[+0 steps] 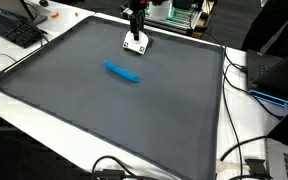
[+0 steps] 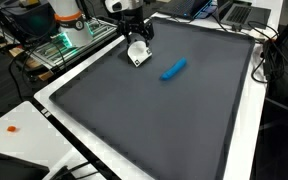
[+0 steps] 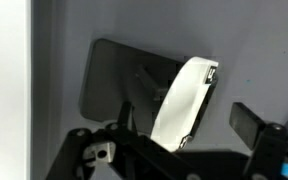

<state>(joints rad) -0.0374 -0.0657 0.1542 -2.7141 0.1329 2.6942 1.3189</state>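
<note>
We see the claw (image 2: 136, 38) spread wide, directly over a small white object (image 2: 138, 55) that lies on the grey mat (image 2: 154, 120), near the mat edge by the robot base. In the wrist view the white object sits between the open fingers (image 3: 247, 120), not pinched; we can't tell if it's touched. A blue pen-like thing (image 1: 123, 72) lies flat mid-mat, well apart from the claw. The tabletop (image 1: 249, 120) beyond the mat carries cables (image 1: 246, 150) and a keyboard (image 1: 12, 30).

White table (image 1: 239, 115), dark grey mat (image 1: 114, 115) over it, blue marker (image 1: 122, 72) mid-mat, white object (image 1: 136, 44) near mat's edge
</note>
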